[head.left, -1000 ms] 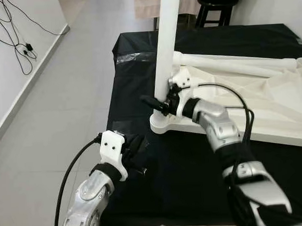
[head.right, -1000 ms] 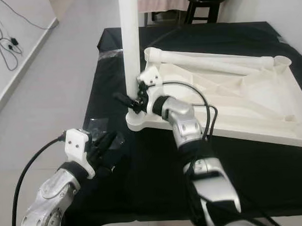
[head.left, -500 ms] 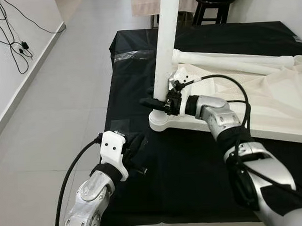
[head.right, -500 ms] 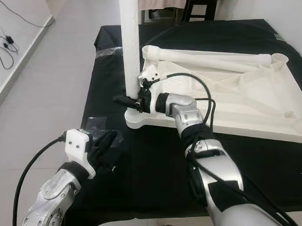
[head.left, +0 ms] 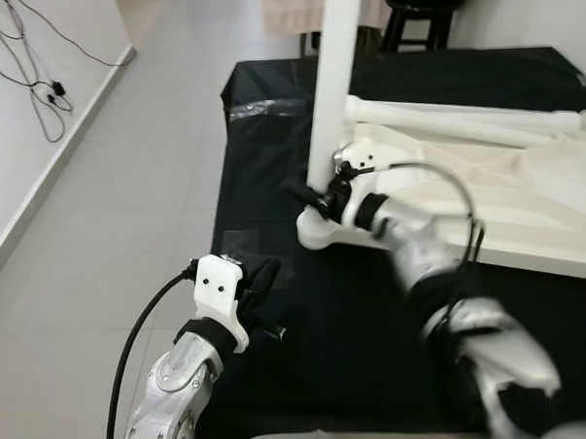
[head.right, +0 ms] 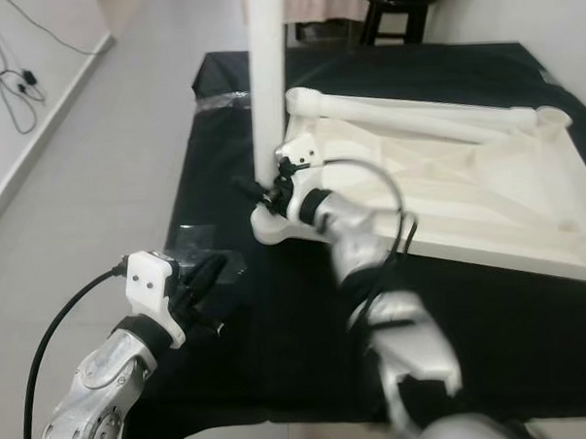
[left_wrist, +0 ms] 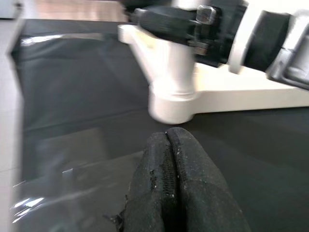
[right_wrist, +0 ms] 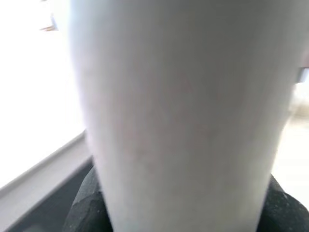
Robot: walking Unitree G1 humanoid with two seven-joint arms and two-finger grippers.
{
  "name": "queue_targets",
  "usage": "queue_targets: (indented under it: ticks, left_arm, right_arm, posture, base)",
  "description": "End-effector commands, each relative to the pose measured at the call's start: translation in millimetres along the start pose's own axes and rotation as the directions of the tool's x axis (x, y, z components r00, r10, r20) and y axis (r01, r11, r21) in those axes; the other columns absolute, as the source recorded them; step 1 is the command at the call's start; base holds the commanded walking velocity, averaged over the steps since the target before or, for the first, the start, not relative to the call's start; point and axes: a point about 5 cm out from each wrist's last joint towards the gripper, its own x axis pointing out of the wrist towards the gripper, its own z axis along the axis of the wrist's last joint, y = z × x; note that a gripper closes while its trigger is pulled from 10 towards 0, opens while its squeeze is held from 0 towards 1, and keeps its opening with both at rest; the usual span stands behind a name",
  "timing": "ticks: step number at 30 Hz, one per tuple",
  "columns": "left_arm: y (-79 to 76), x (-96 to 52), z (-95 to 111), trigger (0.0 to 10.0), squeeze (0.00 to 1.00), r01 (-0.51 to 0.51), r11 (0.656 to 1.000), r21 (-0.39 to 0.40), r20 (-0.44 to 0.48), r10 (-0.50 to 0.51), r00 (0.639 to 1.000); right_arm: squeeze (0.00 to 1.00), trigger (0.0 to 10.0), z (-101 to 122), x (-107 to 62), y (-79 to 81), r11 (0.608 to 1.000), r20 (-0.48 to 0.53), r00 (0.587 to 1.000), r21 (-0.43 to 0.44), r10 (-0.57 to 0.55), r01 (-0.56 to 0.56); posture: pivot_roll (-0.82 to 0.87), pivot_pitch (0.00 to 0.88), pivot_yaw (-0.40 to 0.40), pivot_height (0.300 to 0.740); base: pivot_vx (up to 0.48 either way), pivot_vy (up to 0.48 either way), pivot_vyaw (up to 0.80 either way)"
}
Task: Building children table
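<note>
- Black-draped surface [head.left: 271, 162], bearing all the parts; plain tiled floor to its left.
- Upside-down white plastic tabletop [head.left: 526, 200] across the surface's right half, underside up, presumably so the leg sockets face upward for fitting.
- Tall white cylindrical leg [head.left: 328, 82] upright in the tabletop's near-left corner socket; a second white leg [head.left: 463, 110] lying along the tabletop's far edge, probably awaiting its turn.
- Right claw [head.left: 316, 194] clamped around the upright leg just above the socket, fingers [right_wrist: 84, 212] either side of it, likely to steady or seat it.
- Left claw [left_wrist: 169, 159] pressed shut, holding nothing, low over the surface near its front-left corner, apart from the tabletop.
</note>
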Motion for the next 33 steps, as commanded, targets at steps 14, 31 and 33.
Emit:
queue_targets:
  ticks: [14, 31, 33]
  left_arm:
    - [2.7, 0.0, -2, 10.0, 0.0, -0.028, 1.0, 0.004, -0.009, 0.028, 1.0]
    - [1.2, 1.6, -4, 10.0, 0.0, -0.016, 1.0, 0.0, -0.012, 0.016, 1.0]
    - [0.8, 1.4, -4, 10.0, 0.0, -0.017, 1.0, 0.002, -0.013, 0.017, 1.0]
  right_arm:
    - [1.0, 10.0, -29, -5.8, 9.3, 0.997, -0.142, 0.988, -0.051, 0.058, -0.066]
    - [0.0, 10.0, 38, 9.6, 37.8, 0.574, -0.127, 0.576, -0.054, 0.808, -0.817]
    - [0.0, 2.7, 39, 12.7, 37.0, 0.578, -0.116, 0.575, -0.013, 0.81, -0.816]
  posture:
    - [0.05, 0.158, -0.017, 0.74]
    - [0.05, 0.142, -0.02, 0.74]
    - [0.06, 0.143, -0.021, 0.74]
  base:
    - [0.0, 0.0, 0.0]
    - [0.0, 0.0, 0.0]
    - [0.0, 0.0, 0.0]
